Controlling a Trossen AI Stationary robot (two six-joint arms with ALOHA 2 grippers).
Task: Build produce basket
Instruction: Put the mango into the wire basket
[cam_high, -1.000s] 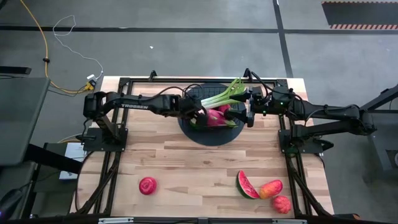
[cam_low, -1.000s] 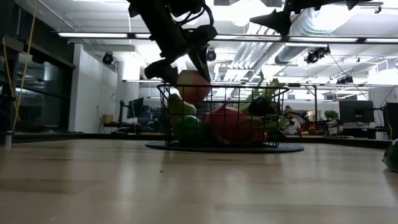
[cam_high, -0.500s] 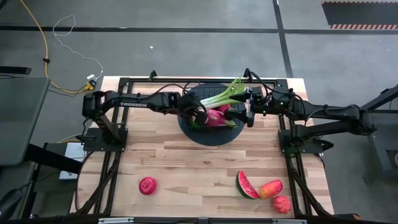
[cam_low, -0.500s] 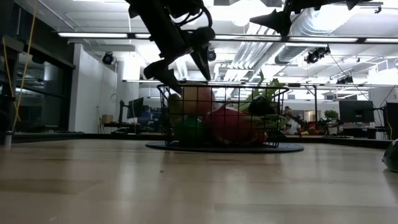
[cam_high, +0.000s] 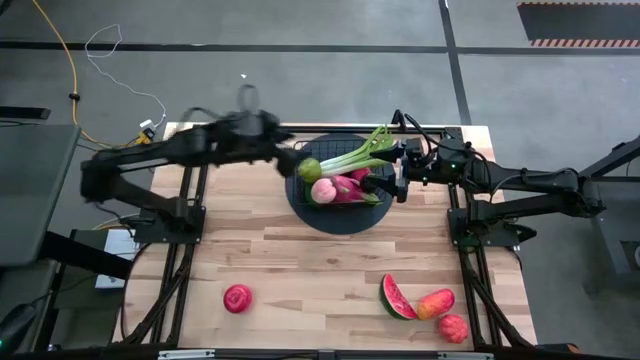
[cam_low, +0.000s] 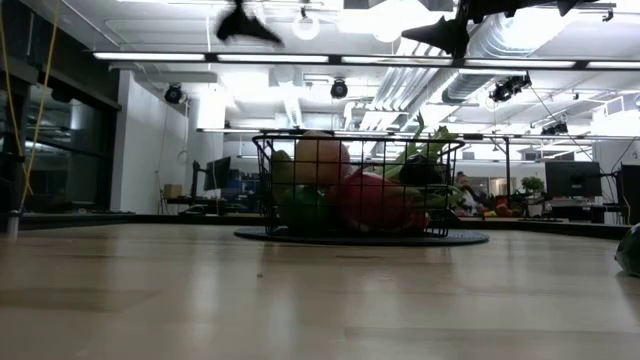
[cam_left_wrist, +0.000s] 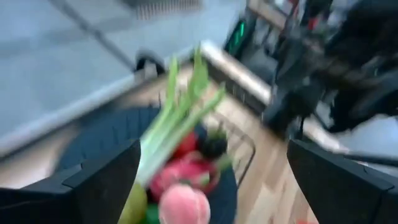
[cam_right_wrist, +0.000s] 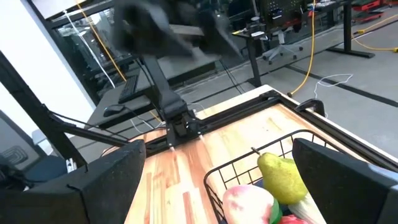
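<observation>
The black wire basket (cam_high: 372, 199) stands on a dark round mat (cam_high: 335, 222) at the table's far middle. Inside it lie a pink peach (cam_high: 322, 190), a green pear (cam_high: 308, 168), a pink dragon fruit (cam_high: 352, 187) and a green-white leafy stalk (cam_high: 360, 152) whose leaves stick out over the far right rim. My left gripper (cam_high: 286, 157) is open, high above the table, left of and beyond the basket (cam_low: 262, 160). My right gripper (cam_high: 385, 185) is open and hovers high over the basket's right edge. The right wrist view shows the peach (cam_right_wrist: 249, 202) and pear (cam_right_wrist: 281, 174).
Near the front edge lie a red apple (cam_high: 237, 298) at the left, and at the right a watermelon slice (cam_high: 395, 297), an orange-red mango (cam_high: 435, 303) and a red fruit (cam_high: 452, 328). Bare wood lies between them and the mat.
My left gripper held the peach over the basket's left part and let it go; the peach dropped in and rests beside the pear. The gripper then rose quickly and swung back toward the table's left and far side. The right arm kept still.
</observation>
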